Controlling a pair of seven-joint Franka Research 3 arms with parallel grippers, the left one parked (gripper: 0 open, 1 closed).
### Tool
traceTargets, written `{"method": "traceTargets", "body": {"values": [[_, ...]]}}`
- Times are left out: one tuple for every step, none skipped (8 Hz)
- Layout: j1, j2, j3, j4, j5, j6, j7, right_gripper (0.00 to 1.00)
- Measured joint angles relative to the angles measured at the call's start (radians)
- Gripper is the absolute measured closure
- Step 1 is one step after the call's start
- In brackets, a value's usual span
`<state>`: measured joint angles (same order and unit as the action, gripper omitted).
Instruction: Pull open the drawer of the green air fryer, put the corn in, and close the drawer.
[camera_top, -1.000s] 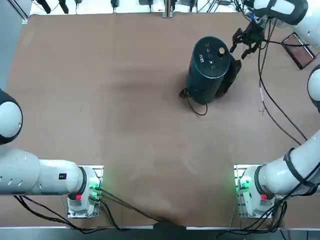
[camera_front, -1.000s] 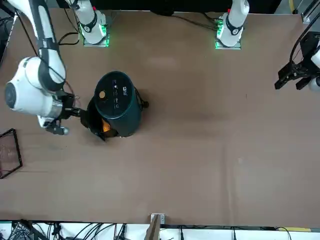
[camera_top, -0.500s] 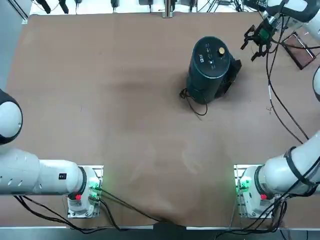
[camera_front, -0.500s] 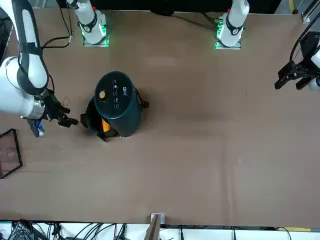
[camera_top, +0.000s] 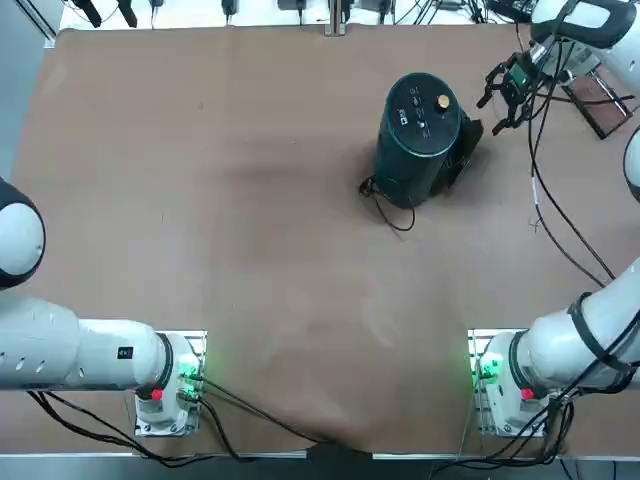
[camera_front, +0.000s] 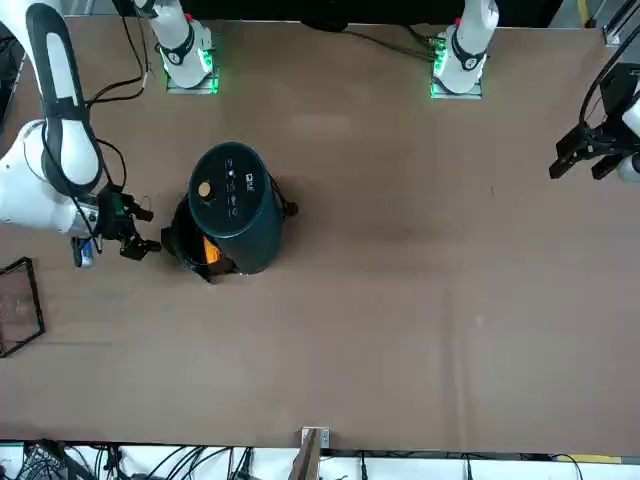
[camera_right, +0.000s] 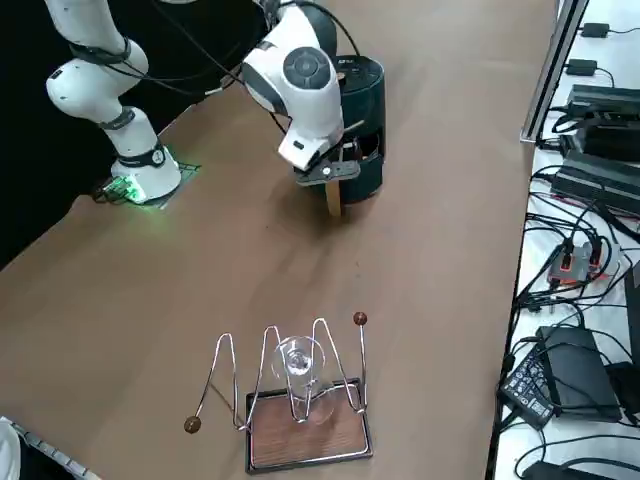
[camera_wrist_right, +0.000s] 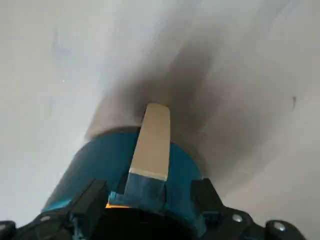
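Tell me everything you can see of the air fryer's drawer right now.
The drawer is dark, matching the green air fryer, and stands pulled part-way out of its lower body towards the right gripper. The orange corn lies inside. A tan handle sticks out from its front. The gripper hangs open just beside it, touching nothing.
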<state>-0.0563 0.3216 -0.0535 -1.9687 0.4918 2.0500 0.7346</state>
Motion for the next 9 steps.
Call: {"method": "traceTargets", "body": {"values": [[-0.006,0.002,0.0,-0.017,0.028,0.023,0.006,0.0],[-0.011,0.006,0.0,-0.028,0.047,0.037,0.008,0.0],[-0.014,0.015,0.0,-0.033,0.063,0.048,0.01,0.0],[-0.014,0.026,0.0,-0.034,0.078,0.053,0.013,0.0],[-0.014,0.036,0.0,-0.035,0.095,0.057,0.015,0.0],[-0.014,0.043,0.0,-0.035,0.114,0.06,0.016,0.0],[-0.014,0.048,0.0,-0.035,0.124,0.063,0.016,0.0],[-0.014,0.053,0.0,-0.035,0.127,0.069,0.02,0.03],[-0.014,0.056,0.001,-0.035,0.128,0.079,0.027,0.03]]}}
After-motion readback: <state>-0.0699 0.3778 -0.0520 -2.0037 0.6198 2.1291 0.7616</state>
